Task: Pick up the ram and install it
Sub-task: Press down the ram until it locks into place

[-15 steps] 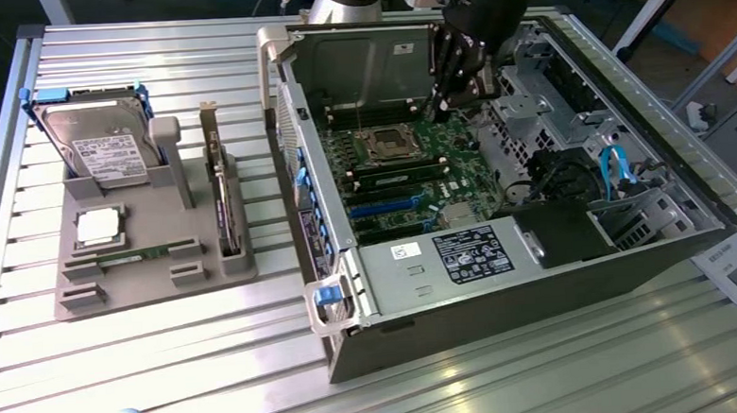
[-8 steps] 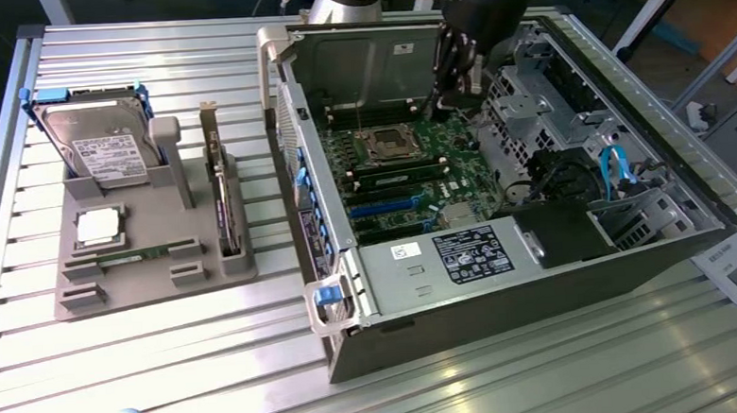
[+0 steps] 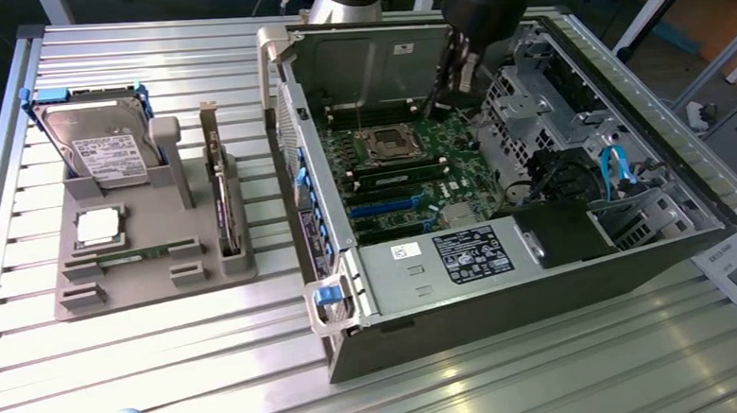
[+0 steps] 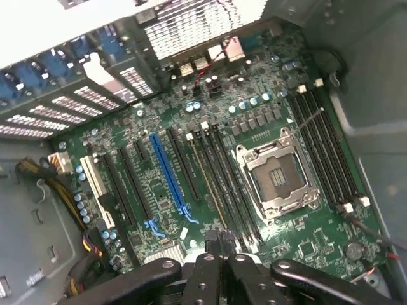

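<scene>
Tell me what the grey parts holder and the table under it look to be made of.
Parts holder: matte grey plastic by its look, possibly printed; flat colour with blocky moulded slots, no shine.
Table: bare metal, probably aluminium; silvery ribbed slats that catch bright glare.

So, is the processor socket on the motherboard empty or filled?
Empty. The processor socket shows bare contacts inside its metal frame, with no chip or cooler on it.

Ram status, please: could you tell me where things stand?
Claw shut, well above green motherboard. Thin green ram stick looks seated in slot beside silver processor socket, claw tips well above it. No obstruction seen.
</scene>
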Available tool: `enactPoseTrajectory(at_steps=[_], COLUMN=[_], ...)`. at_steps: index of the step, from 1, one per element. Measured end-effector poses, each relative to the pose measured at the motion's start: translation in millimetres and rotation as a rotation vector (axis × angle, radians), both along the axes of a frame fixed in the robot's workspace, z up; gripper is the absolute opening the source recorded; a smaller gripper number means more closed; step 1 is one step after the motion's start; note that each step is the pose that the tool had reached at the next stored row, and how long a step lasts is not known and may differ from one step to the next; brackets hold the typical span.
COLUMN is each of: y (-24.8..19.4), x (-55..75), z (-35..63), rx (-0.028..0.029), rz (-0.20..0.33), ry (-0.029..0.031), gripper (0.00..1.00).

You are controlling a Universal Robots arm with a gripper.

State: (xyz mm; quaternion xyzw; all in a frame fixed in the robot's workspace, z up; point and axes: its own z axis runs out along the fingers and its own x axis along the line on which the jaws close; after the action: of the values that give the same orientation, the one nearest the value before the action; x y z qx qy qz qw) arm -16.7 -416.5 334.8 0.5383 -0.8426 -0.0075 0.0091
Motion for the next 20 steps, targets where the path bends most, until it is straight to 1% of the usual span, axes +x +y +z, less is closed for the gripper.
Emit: enactPoseTrajectory(at_steps=[1,3,7,9,18,20], y=[0.0,0.0,0.0,0.0,0.0,0.0], x=[0.0,0.0,0.0,0.0,0.0,0.0], z=[0.0,0.0,-0.1,-0.1,-0.3,-0.4], rx=[0.0,0.0,0.0,0.0001,0.0,0.0001], rz=[-0.028,-0.11,-0.193,-0.254,-0.422,-0.483], ry=[0.0,0.0,0.0,0.0,-0.0002,-0.0003], gripper=[0.1,0.1,0.1,0.1,0.1,0.1])
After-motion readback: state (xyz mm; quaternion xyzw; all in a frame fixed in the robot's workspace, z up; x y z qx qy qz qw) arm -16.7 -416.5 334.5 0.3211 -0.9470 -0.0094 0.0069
